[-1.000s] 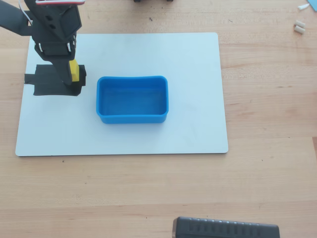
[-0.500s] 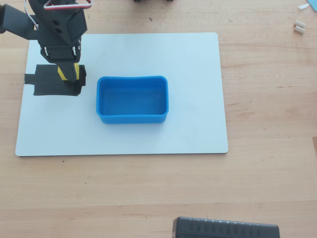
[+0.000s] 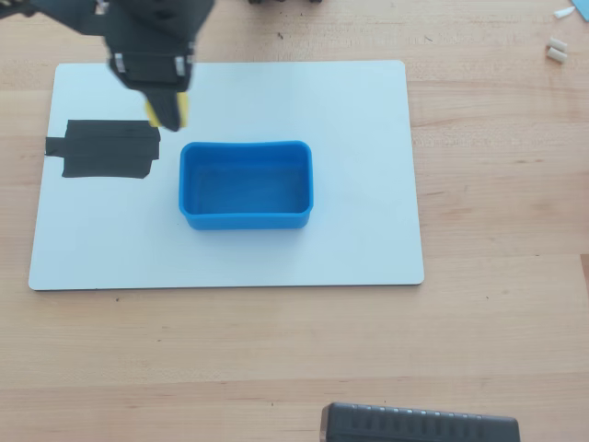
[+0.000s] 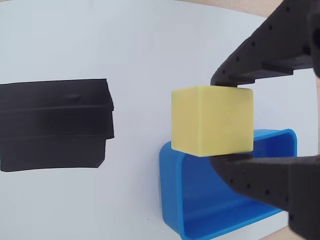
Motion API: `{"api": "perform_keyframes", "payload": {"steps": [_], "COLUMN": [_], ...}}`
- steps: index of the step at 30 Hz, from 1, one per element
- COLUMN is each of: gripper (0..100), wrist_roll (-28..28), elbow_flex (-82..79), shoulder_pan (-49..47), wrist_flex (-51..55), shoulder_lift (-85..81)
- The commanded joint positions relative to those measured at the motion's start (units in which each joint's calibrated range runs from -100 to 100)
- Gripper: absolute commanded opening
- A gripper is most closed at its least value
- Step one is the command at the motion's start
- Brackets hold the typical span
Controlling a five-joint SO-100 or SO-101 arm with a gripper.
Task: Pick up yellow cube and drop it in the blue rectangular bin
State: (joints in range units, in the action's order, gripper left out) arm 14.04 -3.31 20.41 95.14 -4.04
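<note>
The gripper [image 4: 220, 125] pinches the cube [image 4: 212, 121] between its two black fingers, clear of the white board [image 3: 368, 166]. In the overhead view the cube [image 3: 171, 110] hangs above the board just off the bin's [image 3: 246, 219] upper left corner. The bin sits empty mid-board. A black tape patch [image 3: 103, 149] lies to its left. A dark object [image 3: 419, 425] rests at the wooden surface's [image 3: 497, 184] bottom edge, small white bits [image 3: 555, 50] top right.

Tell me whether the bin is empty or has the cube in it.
Empty. The bin shows only bare blue floor; the cube is clamped between the jaws, above the bin's edge.
</note>
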Motion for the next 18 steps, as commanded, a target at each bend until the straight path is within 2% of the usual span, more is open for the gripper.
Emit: {"api": "perform_keyframes", "payload": {"steps": [1,7,18], "gripper": [16,15,15], "wrist_roll": [-3.47,-6.50,-7.18], "elbow_flex": [5.76,4.85,-8.24], "shoulder_pan": [-4.89,-12.69,-19.30], "wrist_flex": [2.46,-2.57,-17.11], "shoulder_lift": [-4.46,-5.30,-5.20]}}
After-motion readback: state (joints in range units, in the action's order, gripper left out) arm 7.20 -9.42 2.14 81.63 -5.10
